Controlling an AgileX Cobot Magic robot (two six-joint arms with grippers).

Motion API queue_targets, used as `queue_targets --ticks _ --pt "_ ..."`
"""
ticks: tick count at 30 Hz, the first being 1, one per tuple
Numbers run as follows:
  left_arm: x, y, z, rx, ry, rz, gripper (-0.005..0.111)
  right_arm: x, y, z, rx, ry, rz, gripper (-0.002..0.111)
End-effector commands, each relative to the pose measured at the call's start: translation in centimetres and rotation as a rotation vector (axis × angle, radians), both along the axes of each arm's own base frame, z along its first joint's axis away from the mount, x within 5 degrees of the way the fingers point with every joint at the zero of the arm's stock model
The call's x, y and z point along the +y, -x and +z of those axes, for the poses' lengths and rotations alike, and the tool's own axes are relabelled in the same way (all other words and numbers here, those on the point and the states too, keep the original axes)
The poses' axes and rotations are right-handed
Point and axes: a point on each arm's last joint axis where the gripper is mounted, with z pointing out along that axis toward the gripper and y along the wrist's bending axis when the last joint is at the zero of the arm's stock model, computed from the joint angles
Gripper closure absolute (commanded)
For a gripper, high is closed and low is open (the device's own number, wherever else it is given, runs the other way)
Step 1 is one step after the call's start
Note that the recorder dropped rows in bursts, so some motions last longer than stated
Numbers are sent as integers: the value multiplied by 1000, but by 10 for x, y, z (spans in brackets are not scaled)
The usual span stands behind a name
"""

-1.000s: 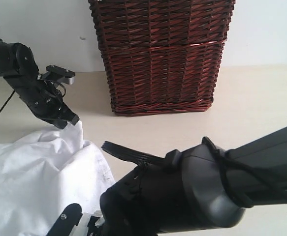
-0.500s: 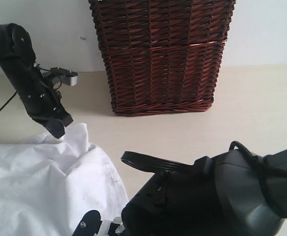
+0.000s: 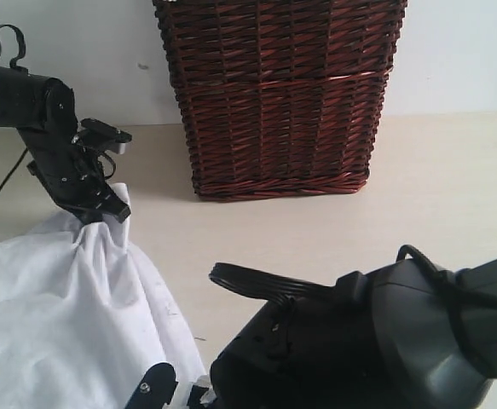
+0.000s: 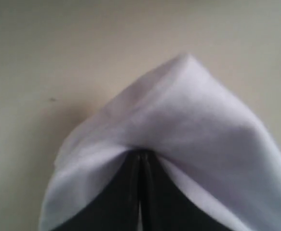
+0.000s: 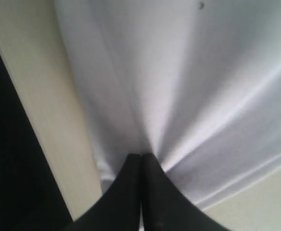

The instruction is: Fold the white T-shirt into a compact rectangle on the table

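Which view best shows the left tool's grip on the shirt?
Left wrist view: the left tool pinches a shirt corner up close. Exterior shows it small, at the side; right wrist shows only the right tool gripping.

- Setting: a robot lab bench, laid out like a home laundry corner.
- Lab signs: black left arm (image 3: 26, 94) and right arm (image 3: 384, 341) over a bare beige table (image 3: 453, 187); plain white wall (image 3: 461, 51) behind.
- Home signs: wicker basket (image 3: 282, 102), white shirt (image 3: 52, 315).

Plain white T-shirt (image 3: 52, 315), pale beige table (image 3: 436, 187) — dark reddish-brown woven basket (image 3: 282, 94)
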Motion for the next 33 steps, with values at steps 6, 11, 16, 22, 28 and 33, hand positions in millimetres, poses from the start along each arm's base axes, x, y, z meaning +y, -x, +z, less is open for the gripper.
queue_targets --ticks 6,11,16,22,28,33 --pt "2 -25 -18 -102 -12 -1 107 -9 2 -8 17 69 28 108" --pt "-3 -32 -19 -139 39 10 107 -9 2 -8 17 69 28 108" --pt "-10 -41 -8 -189 105 36 107 -9 2 -8 17 71 30 108" --pt "13 -43 -5 -136 72 78 107 -9 2 -8 17 71 30 108" --pt "56 -34 -2 10 56 176 107 -7 1 -8 0 47 25 108" --pt "51 -36 29 -59 169 163 107 -7 1 -8 -1 45 25 108"
